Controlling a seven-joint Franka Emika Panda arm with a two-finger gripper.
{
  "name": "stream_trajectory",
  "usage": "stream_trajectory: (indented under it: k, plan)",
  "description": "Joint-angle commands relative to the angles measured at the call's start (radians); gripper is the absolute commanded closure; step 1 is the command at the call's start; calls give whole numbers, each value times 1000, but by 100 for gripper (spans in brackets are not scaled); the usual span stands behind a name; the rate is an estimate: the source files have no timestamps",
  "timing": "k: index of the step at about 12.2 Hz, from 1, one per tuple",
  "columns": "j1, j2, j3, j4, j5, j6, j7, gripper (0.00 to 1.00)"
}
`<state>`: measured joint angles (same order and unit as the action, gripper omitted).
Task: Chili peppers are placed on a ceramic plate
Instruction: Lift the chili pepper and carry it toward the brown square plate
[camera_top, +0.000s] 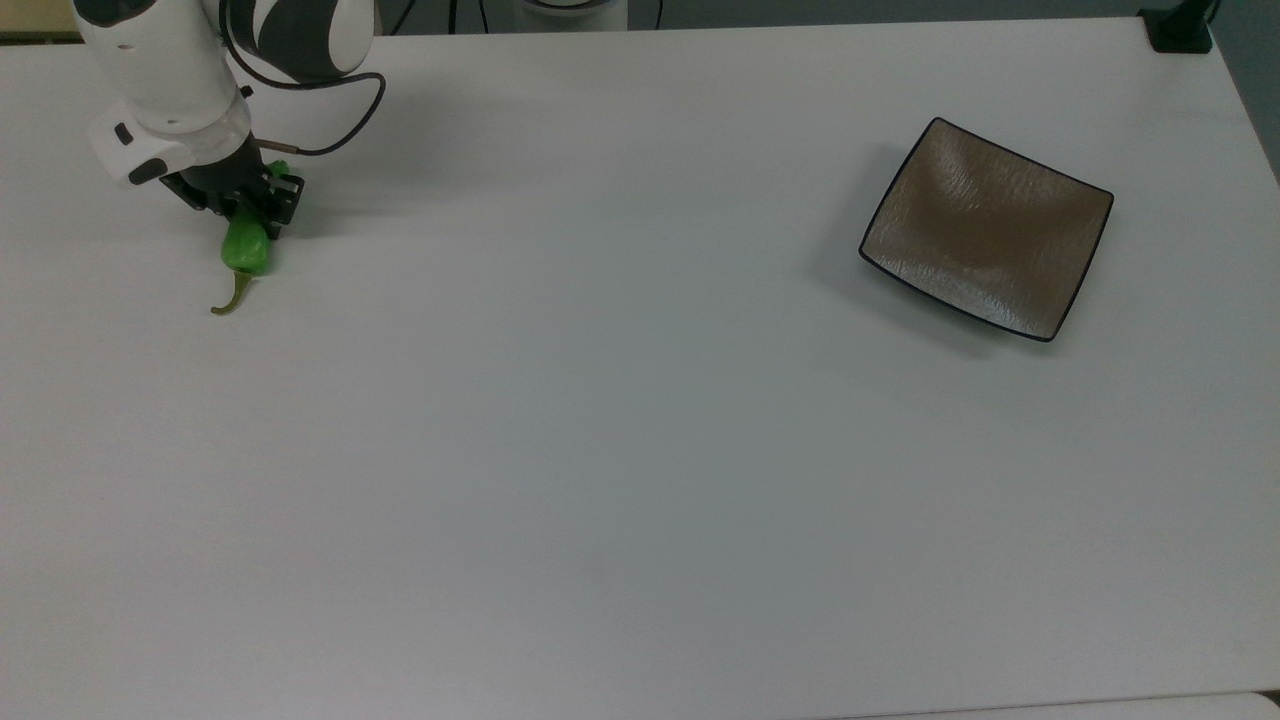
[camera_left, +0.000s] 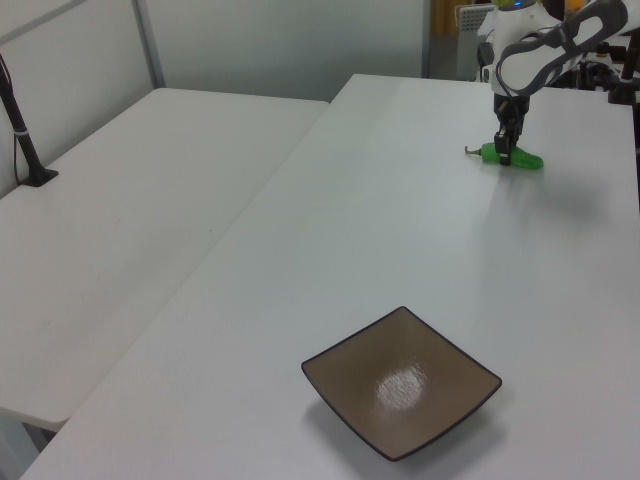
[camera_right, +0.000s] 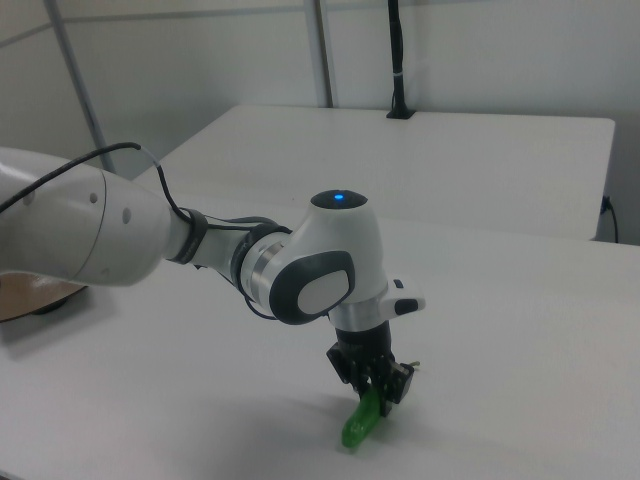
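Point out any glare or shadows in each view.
Top view: the ceramic plate casts a soft shadow toward the top view's left. Left view: a bright glare patch sits in the plate's centre. Right view: a faint shadow lies beside the chili pepper under the gripper.

The light is bright and even, coming from above. The wide white tabletop looks a bit grey and grainy. The square brown-grey plate with a thin black rim has a white shiny spot in its middle and a soft shadow along one side.
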<state>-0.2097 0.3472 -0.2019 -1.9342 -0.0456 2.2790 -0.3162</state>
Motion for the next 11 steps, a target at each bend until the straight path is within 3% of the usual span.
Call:
stream_trajectory:
  k: [1, 6, 11]
  plan:
    - [-13, -49, 25, 15, 33, -51, -32, 91]
    - [-13, -77, 81, 178, 134, -309, -11, 91]
    - [-2, -140, 169, 296, 182, -585, 123, 91]
